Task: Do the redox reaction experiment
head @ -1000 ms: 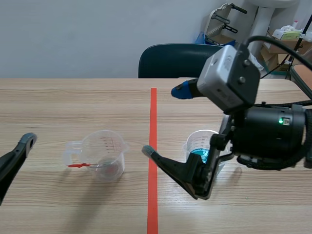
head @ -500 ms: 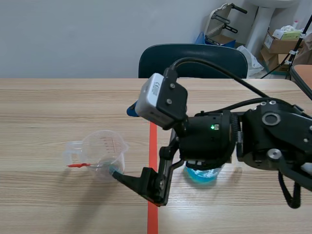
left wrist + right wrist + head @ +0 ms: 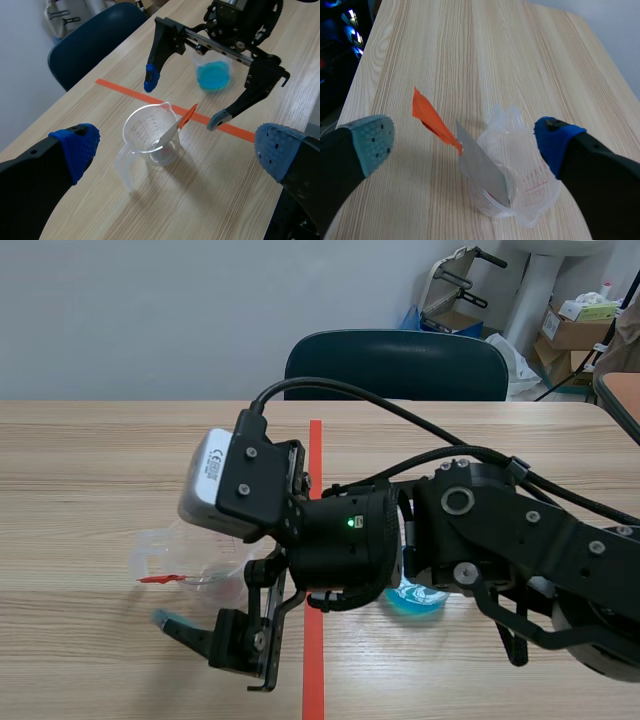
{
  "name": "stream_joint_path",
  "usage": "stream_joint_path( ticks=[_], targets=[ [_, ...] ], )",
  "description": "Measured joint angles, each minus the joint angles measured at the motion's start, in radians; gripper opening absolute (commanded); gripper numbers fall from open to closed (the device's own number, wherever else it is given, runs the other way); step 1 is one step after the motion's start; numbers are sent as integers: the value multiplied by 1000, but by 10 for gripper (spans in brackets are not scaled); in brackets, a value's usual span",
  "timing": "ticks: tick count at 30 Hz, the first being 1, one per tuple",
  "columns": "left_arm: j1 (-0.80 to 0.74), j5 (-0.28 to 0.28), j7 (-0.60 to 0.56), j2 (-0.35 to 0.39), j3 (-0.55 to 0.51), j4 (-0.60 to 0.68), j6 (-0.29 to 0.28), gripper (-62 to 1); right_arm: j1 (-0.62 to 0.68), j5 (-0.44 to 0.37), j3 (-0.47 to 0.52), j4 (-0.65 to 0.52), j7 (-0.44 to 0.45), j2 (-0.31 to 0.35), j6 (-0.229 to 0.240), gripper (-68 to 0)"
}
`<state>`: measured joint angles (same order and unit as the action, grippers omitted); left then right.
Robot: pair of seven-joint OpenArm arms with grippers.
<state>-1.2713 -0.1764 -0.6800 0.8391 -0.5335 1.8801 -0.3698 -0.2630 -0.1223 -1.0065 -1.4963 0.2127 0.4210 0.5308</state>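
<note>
Your right arm has swung left across the orange-red tape line (image 3: 125, 90). Nearest, the left gripper (image 3: 177, 149) hangs, fingers spread. Ahead on the tabletop (image 3: 100, 210) stands the clear plastic measuring jug (image 3: 150, 131), a thin grey blade with an orange handle (image 3: 176, 128) leaning inside. It looks light and likely slippery, so pinch the handle. The right gripper (image 3: 183, 101) hangs over it, fingers spread; the blue-liquid cup (image 3: 214, 76) lies beyond.

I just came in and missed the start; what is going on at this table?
The right gripper is open, with one finger on each side of the clear cup, which holds a spatula with an orange handle. It grips nothing. The left gripper is open too, hanging near the same cup. The cup of blue liquid stands alone across the tape.
</note>
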Motion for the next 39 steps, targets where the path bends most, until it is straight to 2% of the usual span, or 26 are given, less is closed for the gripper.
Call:
stream_joint_path(
  ticks=[4, 7, 9, 11, 16, 19, 28, 34, 39],
  targets=[
    [0, -1, -23, 58, 0, 0, -27, 14, 0, 2, 0, 0, 0, 0, -2, -220],
    [0, -37, -26, 98, 0, 0, -28, 14, 0, 3, 0, 0, 0, 0, -13, -226],
    [0, -40, -24, 127, 0, 0, -28, 14, 0, 26, 0, 0, 0, -6, -14, -231],
    [0, -66, -25, 159, 0, 0, -27, 14, 0, 36, -3, 0, -5, -20, -14, -261],
    [4, -137, -30, 248, 0, -35, -14, 14, 0, 44, -8, 0, -13, -44, -14, -378],
    [5, -151, -34, 287, 0, -81, -5, 14, 0, 44, -8, 0, -13, -44, -14, -468],
    [5, -150, -43, 293, 0, -122, -5, 14, 0, 44, -8, 0, -11, -44, -14, -671],
    [5, -150, -43, 291, 0, -122, -5, 14, 0, 43, -8, 0, -9, -44, -14, -669],
    [5, -150, -43, 291, 0, -122, -5, 14, -3, -50, 8, -1, -29, -44, 2, -669]
  ],
)
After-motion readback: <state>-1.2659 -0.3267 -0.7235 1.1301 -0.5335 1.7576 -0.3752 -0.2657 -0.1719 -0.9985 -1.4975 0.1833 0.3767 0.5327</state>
